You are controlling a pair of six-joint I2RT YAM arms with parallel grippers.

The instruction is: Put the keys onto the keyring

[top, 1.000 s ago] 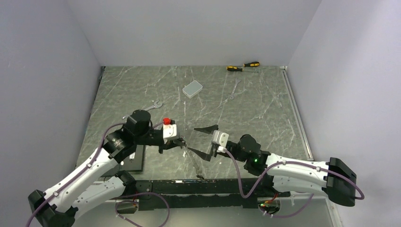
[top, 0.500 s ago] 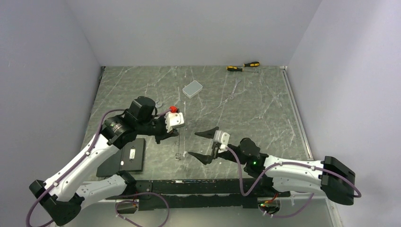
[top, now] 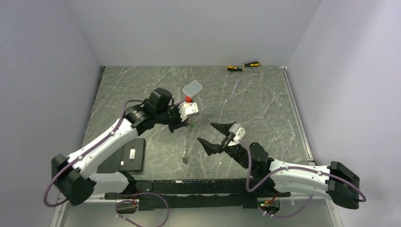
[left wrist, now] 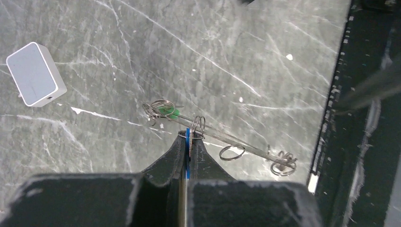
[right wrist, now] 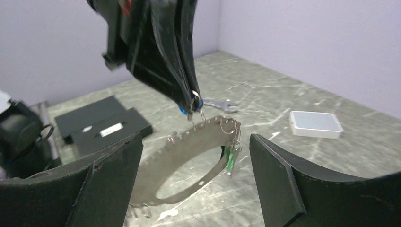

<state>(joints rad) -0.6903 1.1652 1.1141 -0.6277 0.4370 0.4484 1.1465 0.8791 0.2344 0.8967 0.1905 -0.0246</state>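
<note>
hanging from the left gripper [top: 185, 126], whose fingers are pressed on the blue key [left wrist: 187, 136], the keyring [right wrist: 165, 156] slants down toward the near edge, green key [right wrist: 230, 158] attached, just left of the empty right gripper's [top: 205, 132] wide-spread fingers.

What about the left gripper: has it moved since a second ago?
Yes. The left gripper moved rightward and farther back, closer to the grey box.

Your table [top: 265, 113]: green-grey marble.
You see two screwdrivers [top: 242, 66] at the far edge, a wrench [top: 235, 88] and box [top: 192, 88] nearer, a black slab [top: 135, 163] near-left.
</note>
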